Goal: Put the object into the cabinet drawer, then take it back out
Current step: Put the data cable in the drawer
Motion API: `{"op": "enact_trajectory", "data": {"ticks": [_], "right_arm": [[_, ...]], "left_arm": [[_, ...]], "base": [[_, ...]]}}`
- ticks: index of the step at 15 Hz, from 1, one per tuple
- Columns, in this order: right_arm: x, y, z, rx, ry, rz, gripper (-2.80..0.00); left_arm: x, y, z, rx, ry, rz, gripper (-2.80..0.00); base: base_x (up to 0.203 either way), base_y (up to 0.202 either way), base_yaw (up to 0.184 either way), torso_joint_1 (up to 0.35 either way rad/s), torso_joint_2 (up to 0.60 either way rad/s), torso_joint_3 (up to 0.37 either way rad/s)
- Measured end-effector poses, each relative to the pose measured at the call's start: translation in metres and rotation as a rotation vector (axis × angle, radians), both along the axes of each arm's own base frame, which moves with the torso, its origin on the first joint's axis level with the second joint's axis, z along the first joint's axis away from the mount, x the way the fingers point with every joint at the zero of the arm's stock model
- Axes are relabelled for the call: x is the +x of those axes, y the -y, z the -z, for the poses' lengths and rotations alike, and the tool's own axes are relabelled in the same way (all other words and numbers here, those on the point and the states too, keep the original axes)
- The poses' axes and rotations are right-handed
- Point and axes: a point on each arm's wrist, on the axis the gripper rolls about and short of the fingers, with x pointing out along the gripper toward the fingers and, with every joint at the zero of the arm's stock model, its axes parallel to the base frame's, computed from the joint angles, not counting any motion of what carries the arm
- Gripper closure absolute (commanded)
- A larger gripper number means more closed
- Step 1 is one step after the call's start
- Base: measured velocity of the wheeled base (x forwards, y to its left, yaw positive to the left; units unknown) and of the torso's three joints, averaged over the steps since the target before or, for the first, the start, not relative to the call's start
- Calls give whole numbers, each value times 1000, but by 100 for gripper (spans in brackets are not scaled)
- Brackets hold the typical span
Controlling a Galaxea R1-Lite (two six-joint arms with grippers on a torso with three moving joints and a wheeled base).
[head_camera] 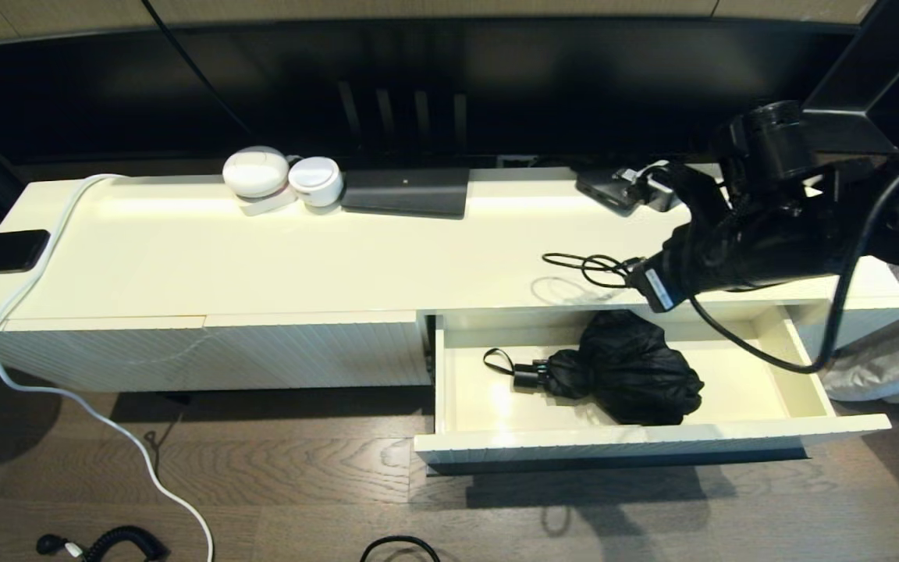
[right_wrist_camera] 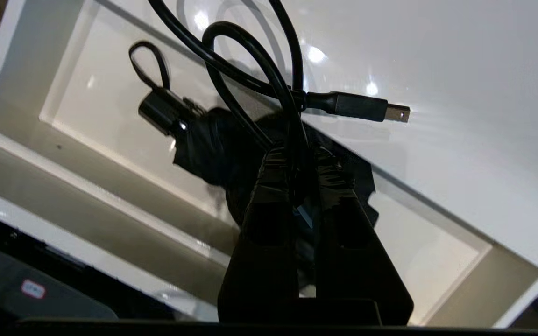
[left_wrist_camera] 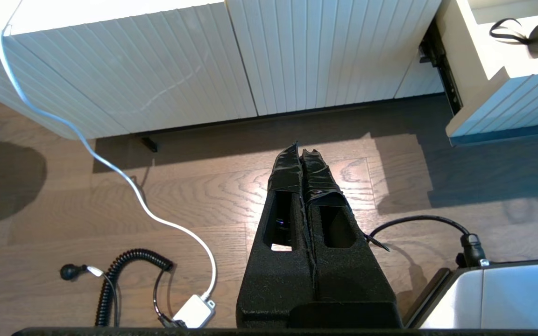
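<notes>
a: where's the cable?
b: the black cable (right_wrist_camera: 269, 88) hangs in loops from the right gripper (right_wrist_camera: 299, 161), whose fingers are clamped on it; it is held over the cabinet top (head_camera: 262, 257), just above the top's near edge and the far edge of the cabinet drawer (head_camera: 652, 449); its plug end (right_wrist_camera: 367, 107) lies roughly level, and the loops (head_camera: 582, 269) trail left from the fingers.
a: and the drawer?
b: pulled out toward the near side; a folded black umbrella (head_camera: 621, 367) lies inside, long axis left to right, strap end pointing left; bare cream floor to the left and right of it.
a: other arm?
b: the left gripper (left_wrist_camera: 302, 154) hangs low over the wood floor (left_wrist_camera: 203, 196), fingers pressed together, holding nothing.
</notes>
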Motion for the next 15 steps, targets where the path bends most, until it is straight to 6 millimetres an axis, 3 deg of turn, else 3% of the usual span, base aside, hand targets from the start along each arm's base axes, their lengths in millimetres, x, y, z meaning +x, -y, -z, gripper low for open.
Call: {"op": "enact_trajectory", "data": {"ticks": [5,8,15], "right_arm": [[-46,38,23,-33,-104,67,0],[-64,52,38,-36,-155,105,0],[-61,74,59,-32,-200,182,0]], "left_arm": [[0,0,0,0,0,0,0],[0,0,0,0,0,1,0],[0,0,0,0,0,0,0]], "base": [[0,0,0,0,0,0],[0,0,0,0,0,0],[0,0,0,0,0,0]]}}
